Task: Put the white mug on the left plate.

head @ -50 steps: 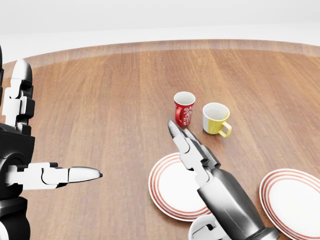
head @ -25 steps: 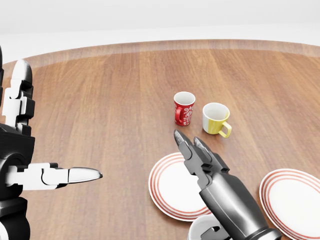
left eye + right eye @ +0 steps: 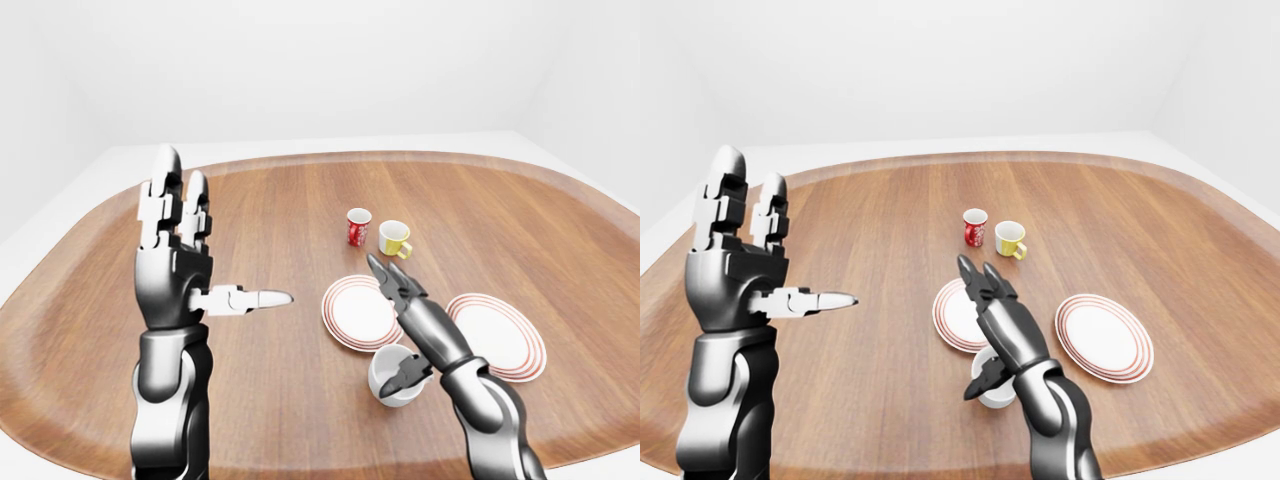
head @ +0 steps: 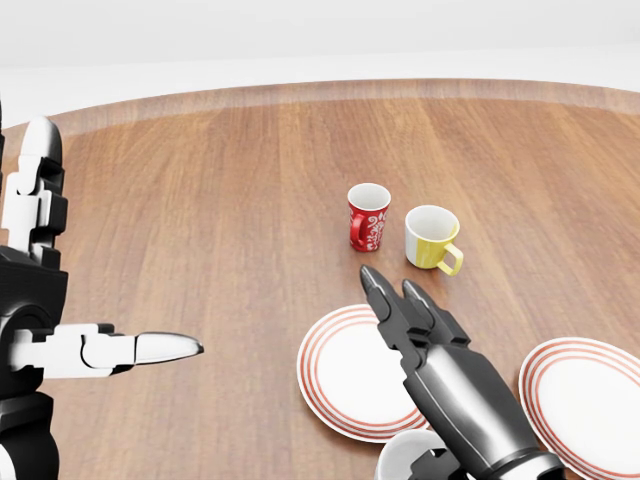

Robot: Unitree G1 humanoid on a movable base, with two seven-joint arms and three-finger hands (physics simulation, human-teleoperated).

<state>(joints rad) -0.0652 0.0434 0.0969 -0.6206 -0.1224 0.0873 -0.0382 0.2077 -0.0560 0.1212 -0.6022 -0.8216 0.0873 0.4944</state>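
Note:
The white mug (image 3: pixel 393 377) stands upright on the wood just below the left plate (image 3: pixel 348 312) in the left-eye view; the head view shows only its rim (image 4: pixel 400 459) at the bottom edge. My right hand (image 3: pixel 402 332) is open. Its long fingers (image 4: pixel 400 310) stretch out flat above the left plate, and its thumb (image 3: pixel 407 380) reaches across the mug's near side without closing round it. My left hand (image 3: pixel 218 248) is open and empty, raised at the left with its fingers up and its thumb pointing right.
A red patterned mug (image 4: pixel 368 217) and a yellow mug (image 4: pixel 432 238) stand side by side above the left plate. A second red-rimmed plate (image 4: pixel 590 400) lies to the right. The oval wooden table (image 3: pixel 300 200) has a raised rim.
My right hand has drawn back toward the bottom of the head view and turned slightly. Its fingertips have moved away from the red mug. The left hand has not moved.

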